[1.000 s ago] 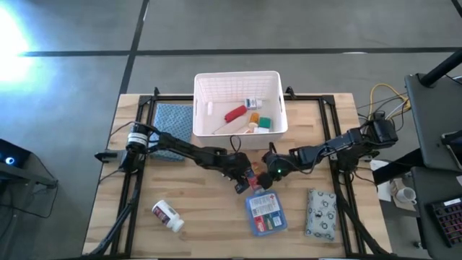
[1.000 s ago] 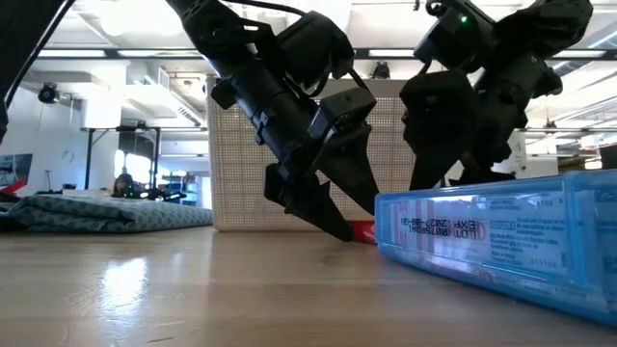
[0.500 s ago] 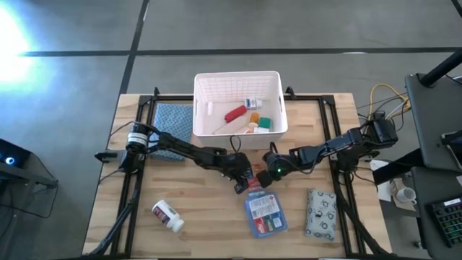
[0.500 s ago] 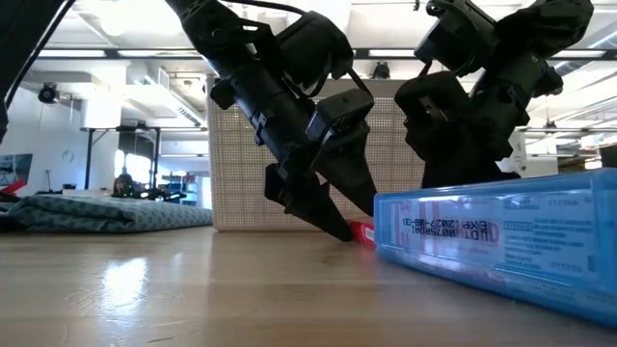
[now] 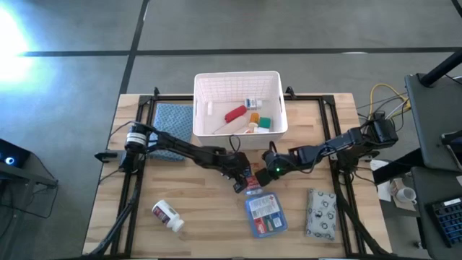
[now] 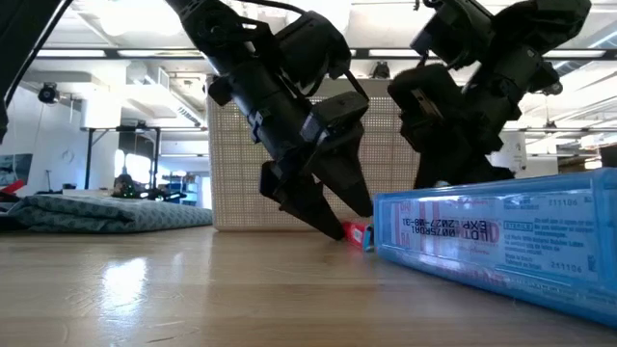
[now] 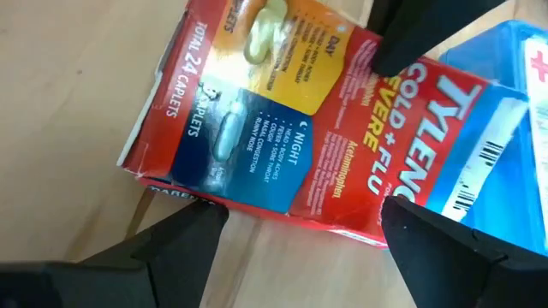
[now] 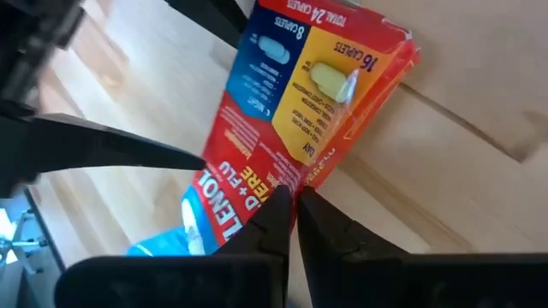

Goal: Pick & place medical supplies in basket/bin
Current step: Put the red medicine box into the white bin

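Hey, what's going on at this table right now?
Both arms meet mid-table over a red medicine box lying beside the flat blue pack. The right gripper has shut on the box's edge; the left gripper straddles it, fingers open. The white basket already holds several supplies.

I see a red caplet box [image 7: 291,128] with a blue panel, a yellow panel and white lettering. Beside it lies a flat blue pack [image 5: 265,214] with a red-and-white label. The basket [image 5: 236,81] is white, the tabletop [image 5: 202,202] pale wood, the cloth [image 5: 172,119] blue.
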Robot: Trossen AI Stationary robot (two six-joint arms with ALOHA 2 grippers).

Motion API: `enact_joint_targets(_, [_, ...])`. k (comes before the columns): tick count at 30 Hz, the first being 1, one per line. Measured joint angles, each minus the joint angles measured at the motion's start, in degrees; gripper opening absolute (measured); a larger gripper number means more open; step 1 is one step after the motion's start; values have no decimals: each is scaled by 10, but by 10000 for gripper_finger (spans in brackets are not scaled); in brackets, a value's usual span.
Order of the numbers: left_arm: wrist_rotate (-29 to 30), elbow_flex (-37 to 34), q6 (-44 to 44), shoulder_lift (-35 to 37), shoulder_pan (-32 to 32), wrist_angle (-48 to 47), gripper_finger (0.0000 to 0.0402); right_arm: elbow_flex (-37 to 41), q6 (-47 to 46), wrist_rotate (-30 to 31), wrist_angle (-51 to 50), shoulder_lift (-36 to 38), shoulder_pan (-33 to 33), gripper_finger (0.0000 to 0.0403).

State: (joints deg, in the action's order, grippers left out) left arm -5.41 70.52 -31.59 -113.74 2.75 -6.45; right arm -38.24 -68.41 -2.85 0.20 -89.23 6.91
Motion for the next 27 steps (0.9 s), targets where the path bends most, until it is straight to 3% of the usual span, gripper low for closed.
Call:
enact_joint_targets(7, [21,-3,0,65,9,-78,301,-33,12,3,2,6,3,8])
enact_joint_targets(17, [120,-4,-9,199,39,-146,301,-123,54,21,-4,23,8,8])
enact_joint_targets(22, [185,-6,-8,275,46,-148,301,-207,91,72,-45,21,10,8])
enact_joint_targets(27, [233,-6,16,343,46,-150,301,-300,137,152,-150,20,10,8])
